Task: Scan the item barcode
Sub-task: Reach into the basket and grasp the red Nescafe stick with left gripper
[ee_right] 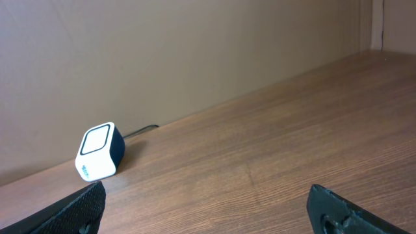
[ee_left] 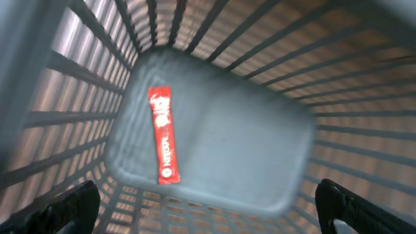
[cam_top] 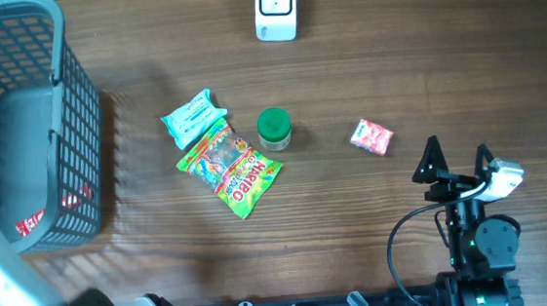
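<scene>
While left end effector (ee_left: pixel 208 209) hangs open, sachet (ee_left: pixel 163 135) lies below.

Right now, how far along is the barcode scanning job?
Not done yet: one red stick lies in the basket. In hand: nothing; the left hand hangs open over the basket, the right hand is open and empty. Left: the wipes pack, Haribo bag, green-lidded jar and pink packet lie on the table, short of the scanner.

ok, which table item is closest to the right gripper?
The small pink packet, left of the right gripper; the green-lidded jar, Haribo bag and wipes pack lie farther left.
</scene>
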Robot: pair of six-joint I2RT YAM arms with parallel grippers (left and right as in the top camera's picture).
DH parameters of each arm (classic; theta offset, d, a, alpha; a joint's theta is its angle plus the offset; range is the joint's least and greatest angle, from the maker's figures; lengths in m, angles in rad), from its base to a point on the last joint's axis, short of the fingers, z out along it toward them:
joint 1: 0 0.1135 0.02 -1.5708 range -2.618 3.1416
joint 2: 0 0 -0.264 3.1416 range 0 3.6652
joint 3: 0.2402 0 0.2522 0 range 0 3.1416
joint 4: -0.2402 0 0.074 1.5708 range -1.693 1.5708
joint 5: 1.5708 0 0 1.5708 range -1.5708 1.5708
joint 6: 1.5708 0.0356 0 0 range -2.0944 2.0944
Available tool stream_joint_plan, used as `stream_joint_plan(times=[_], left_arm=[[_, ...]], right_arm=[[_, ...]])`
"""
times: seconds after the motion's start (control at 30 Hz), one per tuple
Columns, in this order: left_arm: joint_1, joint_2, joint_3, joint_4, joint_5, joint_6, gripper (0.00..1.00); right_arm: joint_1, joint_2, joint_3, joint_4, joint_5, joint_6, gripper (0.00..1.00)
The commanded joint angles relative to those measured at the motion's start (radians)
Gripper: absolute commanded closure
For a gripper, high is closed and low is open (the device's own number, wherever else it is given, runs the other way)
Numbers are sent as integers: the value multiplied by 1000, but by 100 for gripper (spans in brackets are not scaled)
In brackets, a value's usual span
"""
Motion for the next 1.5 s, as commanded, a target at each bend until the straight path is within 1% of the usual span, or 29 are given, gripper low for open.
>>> stream_joint_plan(times=[0.0,0.03,0.07,0.1,0.13,0.17,0.2,0.23,0.3,0.53,0.6,0.67,0.77,0.83,0.9,0.93,0.97,1.0,1.1,1.2,1.3,1.47], left_arm=[[24,89,-138,69,99,-32,3],[23,106,-172,97,99,-32,6],[18,127,-216,135,100,-32,21],[15,144,-256,172,100,-32,31],[13,158,-287,203,100,-32,32],[13,172,-317,231,100,-32,30],[13,191,-359,276,105,-32,23],[13,207,-392,311,108,-32,19],[13,235,-450,370,118,-32,19],[13,292,-538,465,122,-24,19],[13,296,-565,491,122,-24,22],[13,300,-595,511,122,-24,29],[13,300,-641,533,121,-24,31],[13,300,-686,565,119,-24,36],[13,300,-743,607,106,-24,50],[13,300,-762,619,100,-24,67],[13,300,-772,623,88,-24,80],[13,298,-772,622,72,-21,96],[14,271,-767,621,74,-8,96],[14,219,-715,607,90,65,96],[14,92,-552,523,91,197,96],[14,-68,-338,394,92,217,96]], right_arm=[[5,0,-1,3,-12,-17,0],[5,0,-1,3,-12,-17,0],[5,0,-1,3,-12,-17,0],[5,0,-1,3,-12,-17,0],[5,0,-1,3,-12,-17,0],[5,0,-1,3,-12,-17,0],[5,0,-1,3,-12,-17,0],[5,0,-1,3,-12,-17,0],[5,0,-1,3,-12,-17,0],[5,0,-1,3,-12,-17,0],[5,0,-1,3,-12,-17,0],[5,0,-1,3,-12,-17,0],[5,0,-1,3,-12,-17,0],[5,0,-1,3,-12,-17,0],[5,0,-1,3,-12,-17,0],[5,0,-1,3,-12,-17,0],[5,0,-1,3,-12,-17,0],[5,0,-1,3,-12,-17,0],[5,0,-1,3,-12,-18,0],[5,0,-1,3,-12,-17,0],[5,0,-1,3,-12,-17,0],[5,0,-1,3,-12,-17,0]])
